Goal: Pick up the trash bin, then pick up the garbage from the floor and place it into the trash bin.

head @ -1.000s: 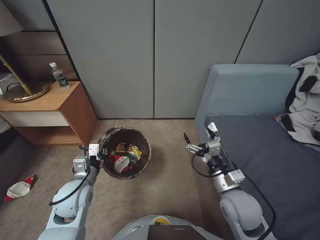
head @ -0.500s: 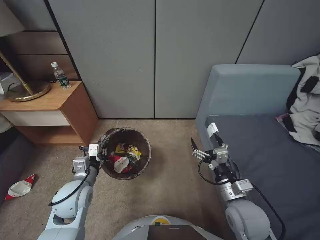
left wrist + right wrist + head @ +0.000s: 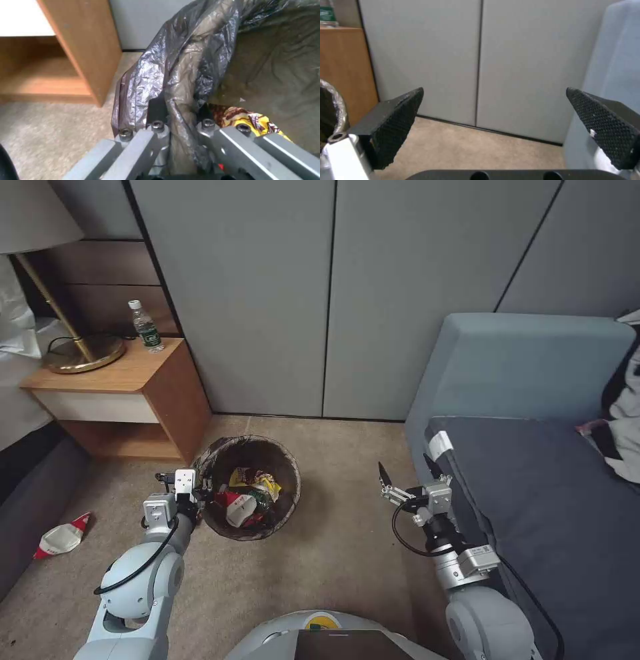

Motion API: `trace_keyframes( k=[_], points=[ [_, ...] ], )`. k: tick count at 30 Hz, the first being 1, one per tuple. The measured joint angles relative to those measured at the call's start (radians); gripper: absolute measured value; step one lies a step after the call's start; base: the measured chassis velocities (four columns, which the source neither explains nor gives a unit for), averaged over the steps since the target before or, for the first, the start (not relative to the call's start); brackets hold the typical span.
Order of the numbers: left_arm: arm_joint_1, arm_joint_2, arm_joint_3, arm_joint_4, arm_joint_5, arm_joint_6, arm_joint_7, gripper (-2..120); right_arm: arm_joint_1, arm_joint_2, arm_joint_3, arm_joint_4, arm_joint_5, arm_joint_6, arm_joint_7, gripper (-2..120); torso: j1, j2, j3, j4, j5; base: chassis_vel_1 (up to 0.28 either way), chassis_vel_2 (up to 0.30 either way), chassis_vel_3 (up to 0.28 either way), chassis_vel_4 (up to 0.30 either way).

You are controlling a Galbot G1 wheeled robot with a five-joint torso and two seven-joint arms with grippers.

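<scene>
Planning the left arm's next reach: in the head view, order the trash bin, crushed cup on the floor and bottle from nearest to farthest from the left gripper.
1. trash bin, clamped at its rim by the left gripper.
2. crushed cup, on the carpet to its left.
3. bottle, on the nightstand beyond.

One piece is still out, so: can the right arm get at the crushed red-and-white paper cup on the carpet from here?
Probably not. The crushed red-and-white paper cup lies far to the robot's left, beyond the left gripper clamped on the bag-lined trash bin. The open right gripper hangs by the grey sofa.
</scene>
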Motion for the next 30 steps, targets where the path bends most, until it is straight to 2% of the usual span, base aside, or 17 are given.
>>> trace_keyframes(
  k=[30],
  points=[
    [0.009, -0.003, -0.013, -0.012, 0.007, -0.006, 0.018, 3, 0.012, -0.009, 0.000, -0.002, -0.015, -0.034, 0.017, 100, 0.000, 0.000, 0.000, 0.0000, 0.0001, 0.069, 0.072, 0.070, 0.068]
  ],
)
